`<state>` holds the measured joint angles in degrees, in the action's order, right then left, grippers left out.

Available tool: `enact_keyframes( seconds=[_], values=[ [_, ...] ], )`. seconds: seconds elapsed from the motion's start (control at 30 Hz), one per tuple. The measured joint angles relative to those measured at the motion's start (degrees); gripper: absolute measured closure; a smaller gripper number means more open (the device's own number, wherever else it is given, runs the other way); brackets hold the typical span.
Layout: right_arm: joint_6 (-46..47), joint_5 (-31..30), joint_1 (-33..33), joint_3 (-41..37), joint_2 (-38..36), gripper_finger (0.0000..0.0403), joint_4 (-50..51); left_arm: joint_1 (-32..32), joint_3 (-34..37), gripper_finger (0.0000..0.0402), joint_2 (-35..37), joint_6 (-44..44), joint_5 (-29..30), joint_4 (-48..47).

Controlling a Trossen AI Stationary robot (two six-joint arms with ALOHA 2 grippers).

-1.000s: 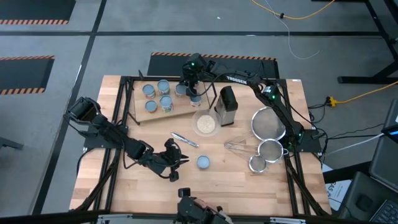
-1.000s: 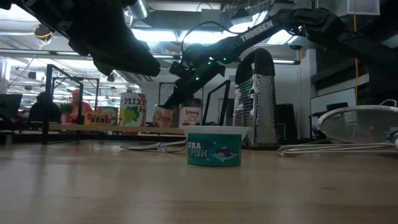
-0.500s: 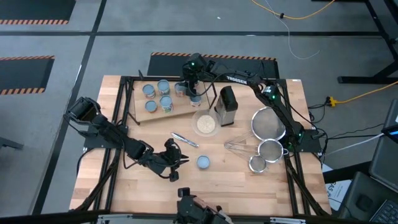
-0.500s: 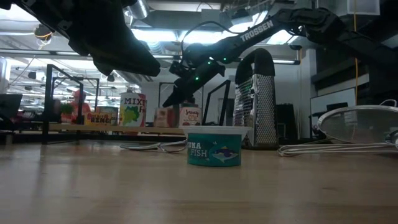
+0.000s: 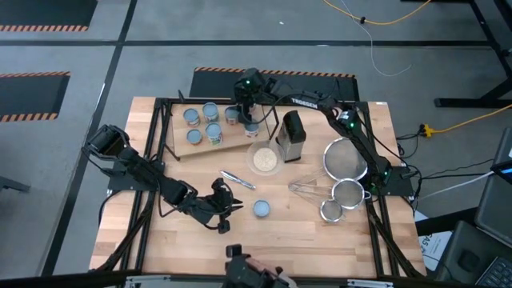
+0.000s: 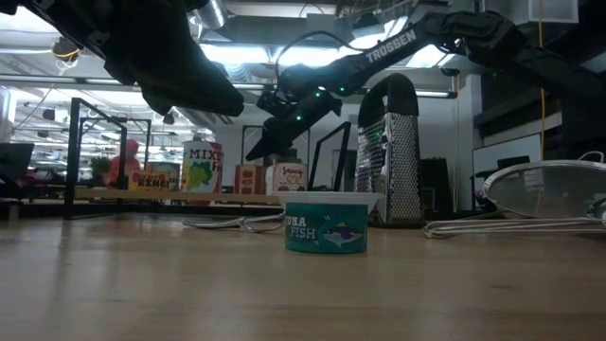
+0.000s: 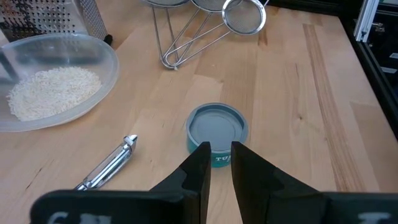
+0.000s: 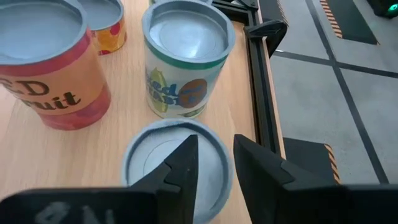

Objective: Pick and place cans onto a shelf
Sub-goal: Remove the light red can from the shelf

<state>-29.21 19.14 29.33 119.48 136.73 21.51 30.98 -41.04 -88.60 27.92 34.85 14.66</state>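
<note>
Over the shelf [image 5: 180, 148], our right gripper [image 8: 214, 163] hangs part-open, holding nothing, just above a placed can [image 8: 176, 167]. Pulling away low, we could clip the neighbouring cans [image 8: 188, 57] and topple them. Our left gripper [image 7: 219, 163], narrowly parted and empty, waits near the tuna can [image 7: 216, 133].

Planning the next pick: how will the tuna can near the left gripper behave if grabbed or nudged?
The tuna can looks short and wide, so it probably won't tip. Its rigid sides should take a firm grip. Upright on the table, a nudge would likely slide it, not roll it.
</note>
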Motion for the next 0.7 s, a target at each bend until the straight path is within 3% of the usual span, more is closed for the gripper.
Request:
enact_keyframes(
  seconds=[0.27, 0.53, 0.7],
  values=[
    [0.0, 0.02, -1.16, 0.01, 0.01, 0.0296, 2.0, 0.0, 0.0, 0.0347, 0.0, 0.02, -0.02, 0.0],
    [-2.91, -0.02, -1.25, 8.32, -0.07, 0.0296, 17.44, 0.0, 0.0, 0.0347, 0.0, 0.0, 0.0, 0.01],
    [-2.56, -0.02, -1.91, 9.7, -0.09, 0.0296, 18.07, 0.0, 0.0, 0.0347, 0.0, 0.0, 0.0, 0.01]
  ],
)
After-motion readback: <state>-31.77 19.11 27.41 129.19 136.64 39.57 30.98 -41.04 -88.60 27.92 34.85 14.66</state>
